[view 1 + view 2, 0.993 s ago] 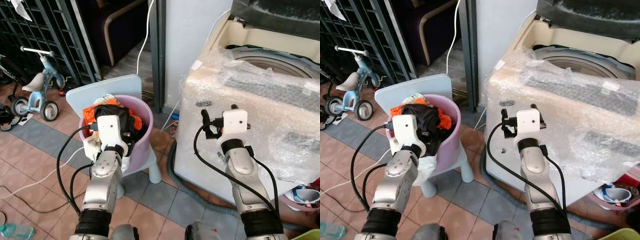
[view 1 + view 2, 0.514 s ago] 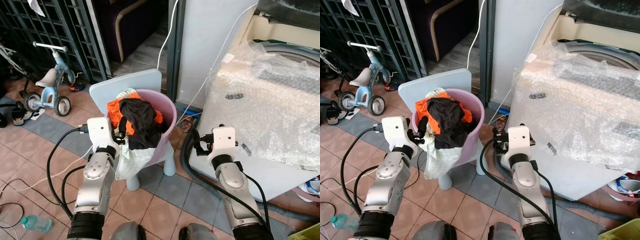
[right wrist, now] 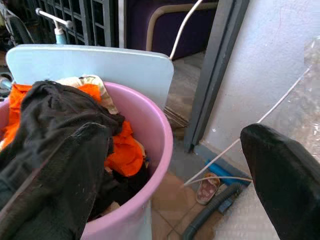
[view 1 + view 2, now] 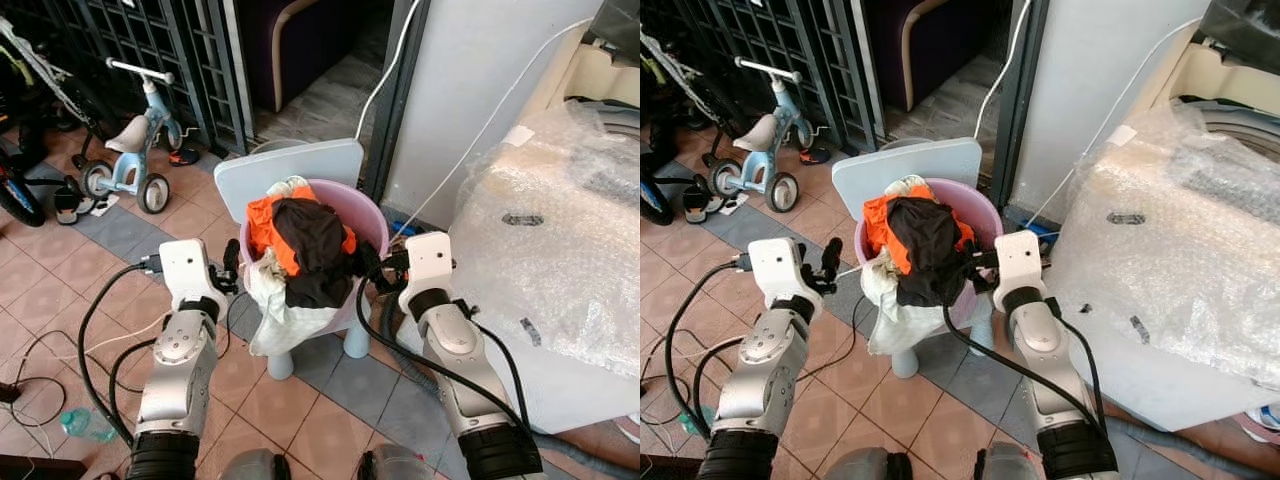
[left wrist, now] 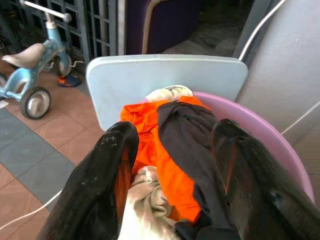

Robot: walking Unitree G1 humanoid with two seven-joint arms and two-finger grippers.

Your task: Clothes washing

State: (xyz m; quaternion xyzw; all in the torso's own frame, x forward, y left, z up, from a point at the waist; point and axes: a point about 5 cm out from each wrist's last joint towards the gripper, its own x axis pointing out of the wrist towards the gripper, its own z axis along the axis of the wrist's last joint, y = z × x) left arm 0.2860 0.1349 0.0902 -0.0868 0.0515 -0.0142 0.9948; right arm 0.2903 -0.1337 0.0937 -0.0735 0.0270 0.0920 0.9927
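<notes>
Two grippers flank a pink bucket [image 4: 372,232] full of clothes. The left gripper [image 4: 232,268] is just beside the bucket's left side, and its two black fingers [image 5: 97,190] are spread wide with nothing between them. The right gripper [image 4: 377,266] is at the bucket's right side. Its fingers are wide apart too, with one over the bucket and one outside the rim.

The bucket sits on a small pale blue chair [image 4: 290,173]. Inside are an orange cloth [image 4: 272,225], a black cloth [image 4: 315,248] on top, and a white cloth [image 4: 272,312] that hangs down over the front edge. The black cloth spills over the rim close to the right gripper.

To the right stands a washing machine [image 4: 1200,250] wrapped in bubble wrap. It is cut off at the edge of the picture. Small labels are stuck on the wrap, but the writing is too small to read.

A white cord [image 4: 395,60] runs down the wall behind the chair. A grey hose [image 3: 212,216] and a small shoe [image 3: 205,188] lie on the floor between the chair and the machine.

Far to the left are a blue tricycle [image 4: 128,160], a black metal gate [image 4: 150,40] and black cables [image 4: 40,350] on the tiled floor. A plastic bottle [image 4: 85,425] lies near the cables.
</notes>
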